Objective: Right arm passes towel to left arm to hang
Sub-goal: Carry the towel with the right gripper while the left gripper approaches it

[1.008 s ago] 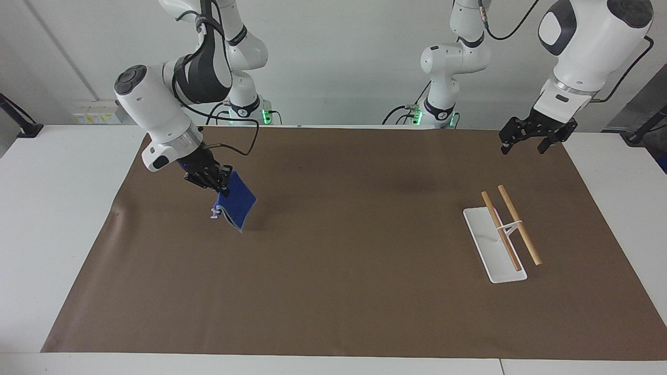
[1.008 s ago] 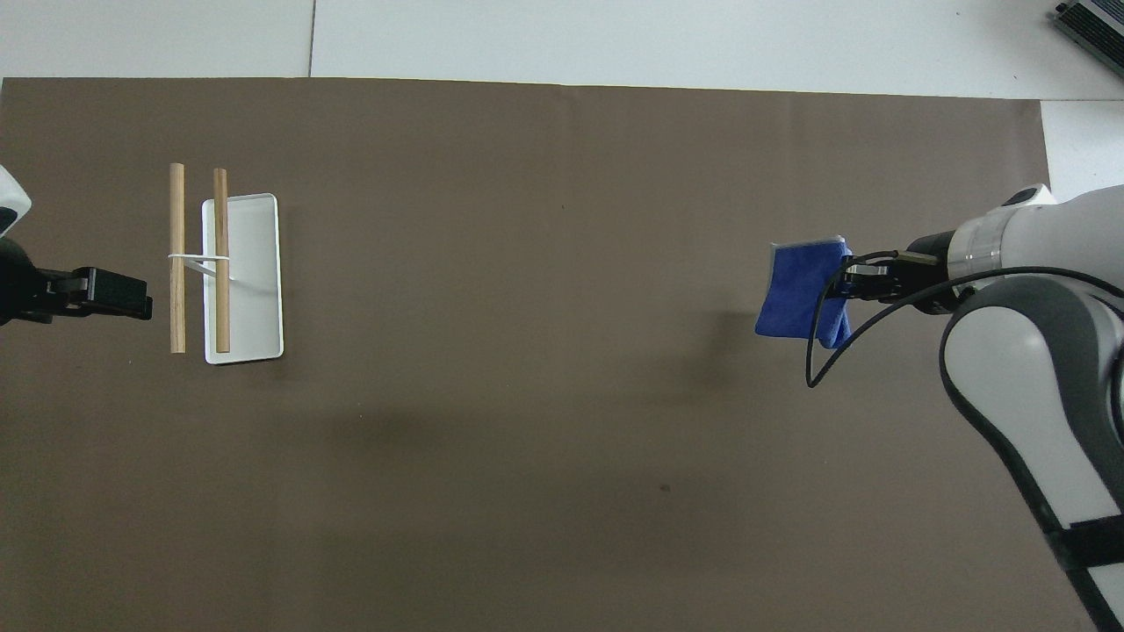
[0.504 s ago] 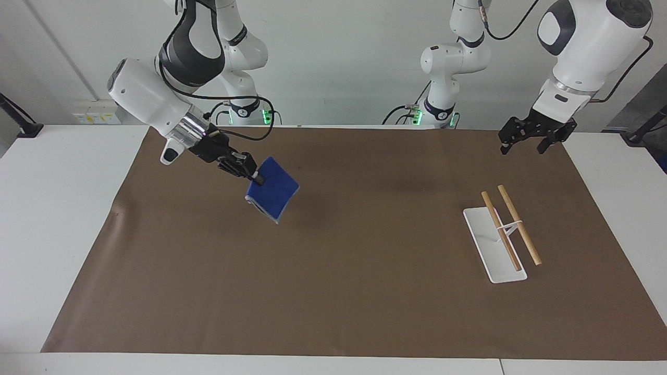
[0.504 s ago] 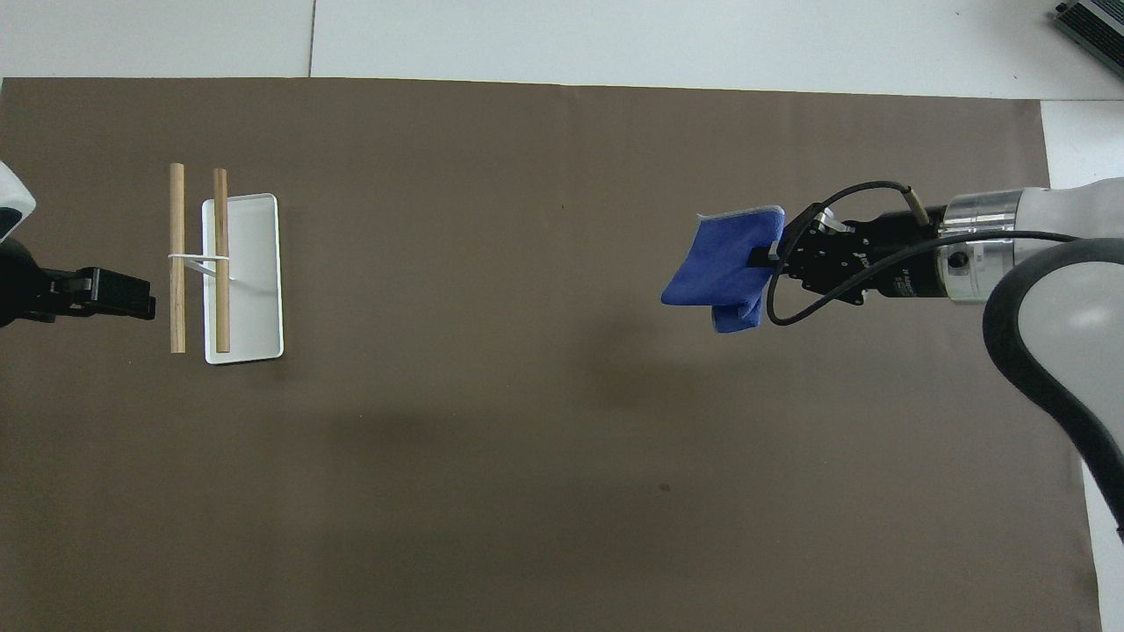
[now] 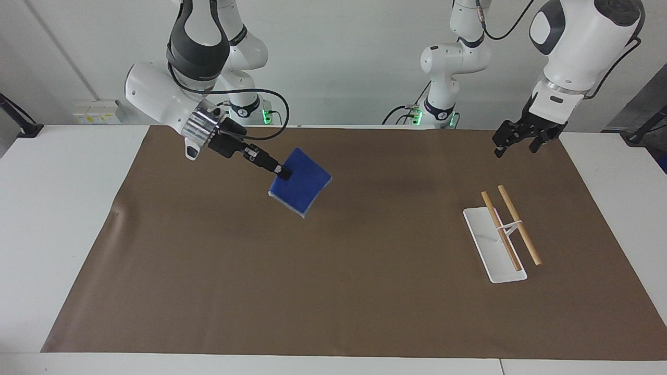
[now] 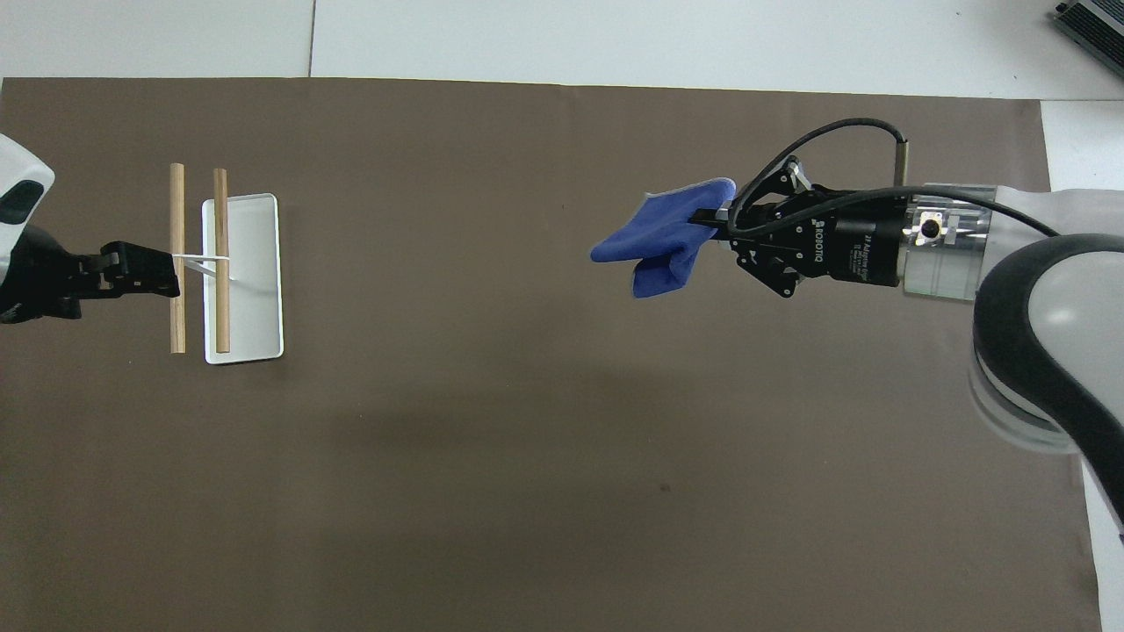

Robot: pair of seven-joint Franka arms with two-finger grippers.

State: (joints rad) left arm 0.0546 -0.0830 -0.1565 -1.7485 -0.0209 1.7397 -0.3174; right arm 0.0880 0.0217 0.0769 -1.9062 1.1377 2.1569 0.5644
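My right gripper [image 5: 284,172] is clamped on one edge of the blue towel [image 5: 301,186], its fingertips pinched together through the cloth. I hold it up in the air over the brown mat [image 5: 333,291], toward my right arm's end of the desk [image 5: 57,208], with my wrist and gripper slanting down toward the towel. The towel hangs folded from the grip, its loose layers drooping below my fingertips and clear of the mat; a thin pale edge shows along its lower border. In the overhead view the towel [image 6: 663,246] sticks out from my right gripper [image 6: 716,215] toward the middle of the mat [image 6: 562,439], and a black cable loops over my wrist.

My left gripper [image 5: 513,141] hangs in the air with its fingers apart and nothing between them, over the mat's edge at my left arm's end of the desk. From above, my left gripper [image 6: 162,274] appears just beside the towel rack [image 6: 219,263], its tip overlapping the nearer-to-the-end wooden bar; the facing view shows it is raised well above the rack and not touching it.

The towel rack [image 5: 503,237] stands on the mat toward my left arm's end: a white oblong base tray with a thin white wire support carrying two parallel wooden bars. Both bars are bare. The towel and the rack are well apart.
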